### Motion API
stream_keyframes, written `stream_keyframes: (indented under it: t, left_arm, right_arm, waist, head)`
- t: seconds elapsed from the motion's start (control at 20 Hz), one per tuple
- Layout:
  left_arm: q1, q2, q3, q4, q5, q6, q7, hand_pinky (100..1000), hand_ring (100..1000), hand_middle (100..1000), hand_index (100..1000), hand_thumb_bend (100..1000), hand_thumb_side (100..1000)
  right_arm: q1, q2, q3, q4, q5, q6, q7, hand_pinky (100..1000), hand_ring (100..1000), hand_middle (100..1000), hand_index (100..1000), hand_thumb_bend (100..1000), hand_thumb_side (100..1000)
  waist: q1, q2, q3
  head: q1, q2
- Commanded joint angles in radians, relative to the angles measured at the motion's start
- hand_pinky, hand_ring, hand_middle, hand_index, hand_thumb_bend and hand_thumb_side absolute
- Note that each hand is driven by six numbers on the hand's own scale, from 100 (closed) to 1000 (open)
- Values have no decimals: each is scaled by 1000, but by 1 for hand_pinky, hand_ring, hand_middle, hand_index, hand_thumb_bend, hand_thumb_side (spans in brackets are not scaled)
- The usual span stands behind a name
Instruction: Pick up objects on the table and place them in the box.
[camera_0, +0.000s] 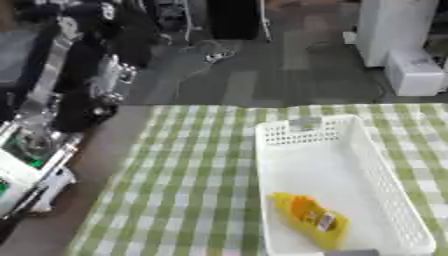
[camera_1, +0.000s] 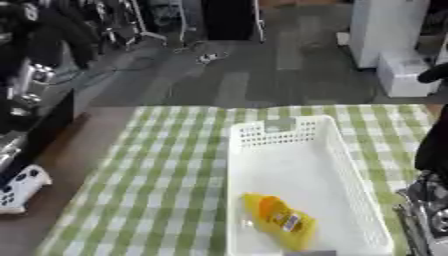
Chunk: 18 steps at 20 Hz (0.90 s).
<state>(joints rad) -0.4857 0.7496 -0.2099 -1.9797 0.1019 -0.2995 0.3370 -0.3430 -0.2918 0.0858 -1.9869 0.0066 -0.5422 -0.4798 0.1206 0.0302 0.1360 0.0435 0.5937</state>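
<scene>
Yellow bottle lies in the white box on a checked bench.

The yellow bottle rests at the near end of the white box, looking light, smooth and narrow-necked, best pinched mid-body. The right arm shows at the right edge; whether either hand is open cannot be told. The green-checked cloth covers the bench; grey floor and white cabinets lie beyond.
</scene>
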Motion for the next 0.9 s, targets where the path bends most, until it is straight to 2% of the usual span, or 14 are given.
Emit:
stream_keyframes:
  t: [0.05, 0.2, 0.3, 0.5, 0.65, 0.9]
  left_arm:
    - [38, 19, 46, -20, 76, -16, 22, 347, 294, 482, 581, 100, 700]
    - [100, -11, 72, -20, 123, -36, 33, 344, 287, 485, 593, 100, 704]
    - [140, -60, 93, -20, 150, -58, 53, 344, 276, 488, 615, 100, 720]
    - [210, -176, 124, -20, 177, -133, 103, 350, 275, 487, 628, 100, 739]
    - [227, -240, 107, -20, 190, -228, 98, 367, 295, 493, 628, 100, 745]
    - [250, -306, 61, -20, 254, -470, 20, 385, 326, 492, 617, 100, 752]
  right_arm:
    - [10, -25, -2, -13, 15, 5, -5, 385, 612, 626, 722, 100, 907]
    - [30, -34, -4, -13, 25, 8, -10, 384, 613, 626, 722, 100, 909]
    - [41, -36, -5, -13, 31, 9, -13, 382, 613, 627, 722, 100, 910]
    - [59, -37, -14, -13, 45, 4, -24, 378, 615, 628, 723, 100, 916]
    - [77, -39, -16, -13, 58, 4, -31, 375, 615, 629, 723, 100, 918]
    - [107, -44, -21, -13, 80, -1, -44, 369, 616, 630, 724, 100, 926]
  waist:
    - [-4, -18, 10]
    - [-4, -27, 24]
    - [-9, -31, 34]
    - [-29, -27, 59]
    - [-48, -22, 74]
    - [-73, -16, 94]
  head:
    - [-5, 9]
    - [-7, 16]
    - [-8, 14]
    - [-35, -12]
    - [-54, -18]
    - [-94, -32]
